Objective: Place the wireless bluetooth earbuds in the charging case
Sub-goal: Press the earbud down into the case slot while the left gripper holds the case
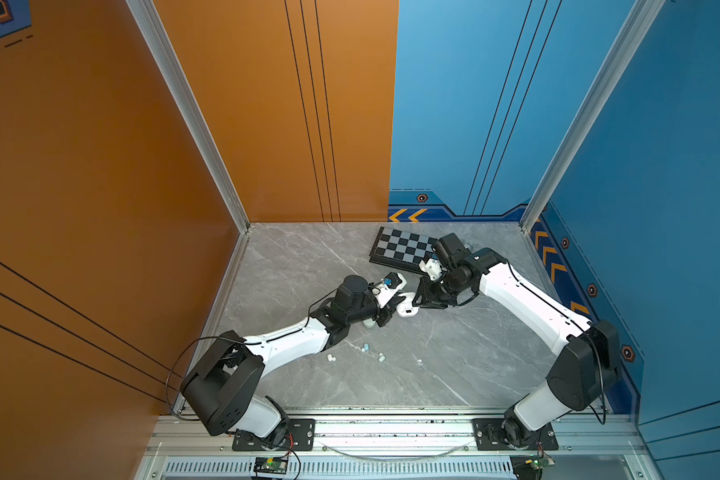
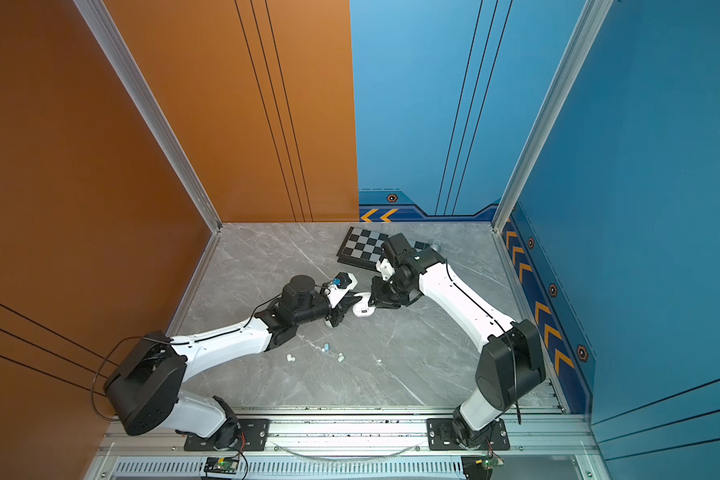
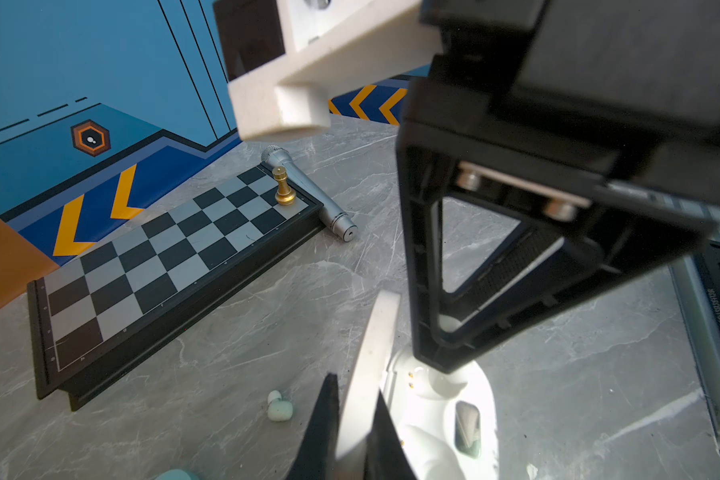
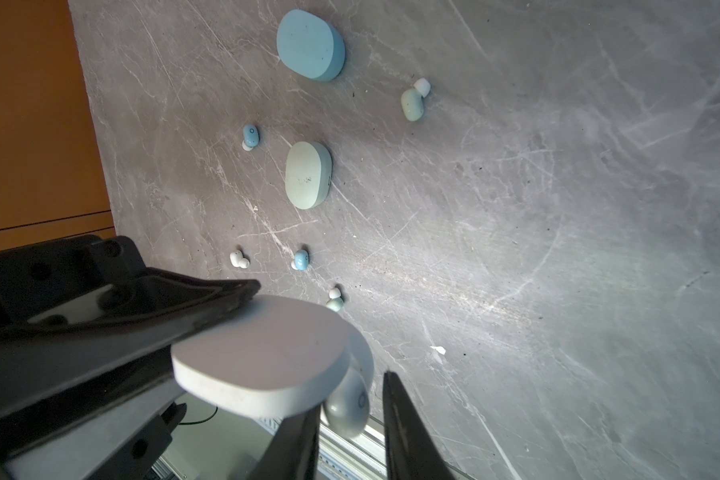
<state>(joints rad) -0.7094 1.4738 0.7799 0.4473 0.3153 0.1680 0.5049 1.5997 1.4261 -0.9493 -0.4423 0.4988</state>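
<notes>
The white charging case (image 1: pixel 408 309) (image 2: pixel 362 311) is held open above mid-table. My left gripper (image 3: pixel 356 386) (image 1: pixel 393 307) is shut on its raised lid (image 3: pixel 371 353). The base (image 3: pixel 487 399) shows its cavities. My right gripper (image 4: pixel 350 392) (image 1: pixel 417 305) reaches in under the lid (image 4: pixel 267 353). A white earbud (image 4: pixel 348 405) lies between its fingers, against one finger and with a gap to the other. Loose earbuds (image 4: pixel 250 136) (image 4: pixel 238 259) (image 4: pixel 301 259) (image 4: pixel 335 300) (image 4: pixel 412 102) lie scattered on the table.
A light blue case (image 4: pixel 310 45) and a pale green case (image 4: pixel 308 174) lie shut near the left arm. At the back a chessboard (image 1: pixel 404 247) (image 3: pixel 163 266) carries a gold chess piece (image 3: pixel 283 187). A silver microphone (image 3: pixel 308 191) rests against the board's right end.
</notes>
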